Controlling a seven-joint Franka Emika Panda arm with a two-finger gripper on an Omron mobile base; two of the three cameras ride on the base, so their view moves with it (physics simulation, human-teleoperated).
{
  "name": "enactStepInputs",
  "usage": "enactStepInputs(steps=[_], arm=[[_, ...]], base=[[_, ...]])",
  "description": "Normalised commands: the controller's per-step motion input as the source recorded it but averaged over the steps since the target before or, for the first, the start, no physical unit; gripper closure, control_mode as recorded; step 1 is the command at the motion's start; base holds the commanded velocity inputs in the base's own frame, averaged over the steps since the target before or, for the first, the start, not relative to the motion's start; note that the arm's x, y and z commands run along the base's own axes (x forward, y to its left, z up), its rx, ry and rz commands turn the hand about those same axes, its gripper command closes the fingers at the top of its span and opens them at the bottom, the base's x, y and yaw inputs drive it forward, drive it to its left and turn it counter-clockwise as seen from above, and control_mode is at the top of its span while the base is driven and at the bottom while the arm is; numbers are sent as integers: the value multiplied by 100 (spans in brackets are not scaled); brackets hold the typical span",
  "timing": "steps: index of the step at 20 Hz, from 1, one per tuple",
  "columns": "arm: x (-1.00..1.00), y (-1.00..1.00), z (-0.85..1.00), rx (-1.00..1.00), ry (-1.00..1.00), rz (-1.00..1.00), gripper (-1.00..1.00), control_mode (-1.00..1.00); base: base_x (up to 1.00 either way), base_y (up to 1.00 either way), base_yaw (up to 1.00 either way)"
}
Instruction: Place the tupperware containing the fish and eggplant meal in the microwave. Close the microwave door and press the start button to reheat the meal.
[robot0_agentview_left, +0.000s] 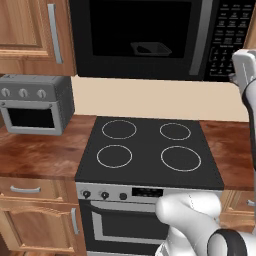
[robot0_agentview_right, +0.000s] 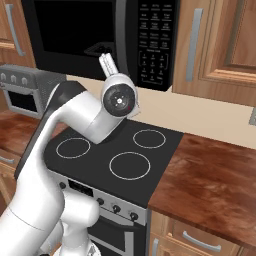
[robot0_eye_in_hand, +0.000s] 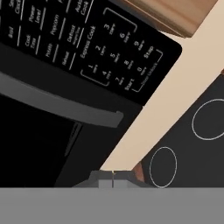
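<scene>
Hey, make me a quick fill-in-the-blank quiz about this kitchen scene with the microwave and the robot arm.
1. The microwave door is ____.
2. The tupperware shows through the door's dark ____.
3. The stove below the microwave has ____ burner rings.
4. The gripper has its fingers ____, near the keypad.

Missing words: closed; window; four; shut

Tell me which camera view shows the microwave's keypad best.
The hand view: the keypad is close enough to read labels like Start and Stop. The right base view shows the whole keypad with tiny, unreadable labels. The left base view shows its keypad partly hidden by the gripper.
</scene>
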Motion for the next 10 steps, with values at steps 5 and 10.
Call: enactStepInputs(steps=[5,10], arm=[[26,-2,-1,1,0,0,100,-100],[22,-10,0,1,0,0,100,-100]], base=[[0,0,0],[0,0,0]])
